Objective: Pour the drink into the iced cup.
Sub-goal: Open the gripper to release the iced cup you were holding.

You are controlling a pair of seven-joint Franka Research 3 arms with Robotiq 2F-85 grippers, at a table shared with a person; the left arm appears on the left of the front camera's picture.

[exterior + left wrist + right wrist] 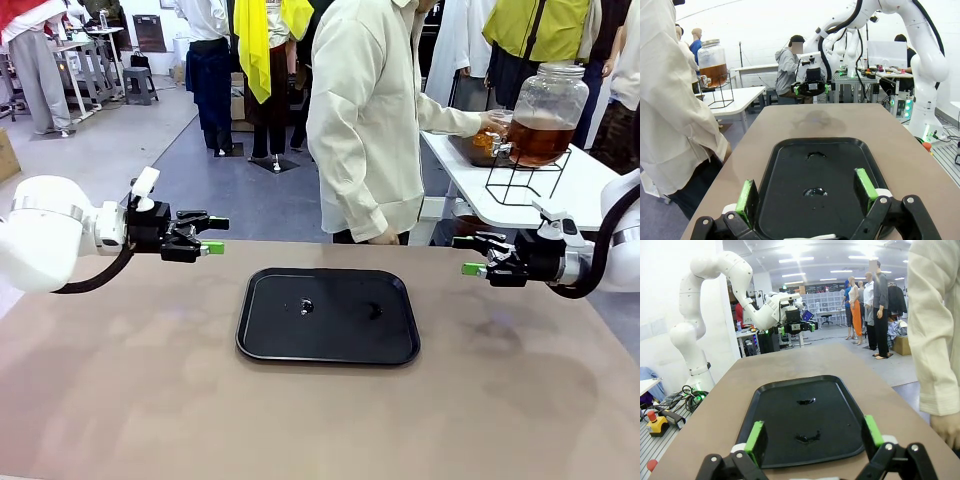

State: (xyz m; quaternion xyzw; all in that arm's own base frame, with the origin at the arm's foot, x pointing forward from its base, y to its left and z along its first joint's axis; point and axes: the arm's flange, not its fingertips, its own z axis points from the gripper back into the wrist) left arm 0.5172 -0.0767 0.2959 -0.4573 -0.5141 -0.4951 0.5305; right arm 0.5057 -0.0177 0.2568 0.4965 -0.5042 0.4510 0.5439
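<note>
Jaws wide, left gripper (205, 236); no legible writing

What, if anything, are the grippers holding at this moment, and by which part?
Nothing. The left gripper and right gripper both hang open and empty above the table, at either side of the black tray.

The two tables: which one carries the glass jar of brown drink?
The white side table behind the right claw carries the dispenser jar, on a black wire stand. The brown table bears a black tray.
</note>
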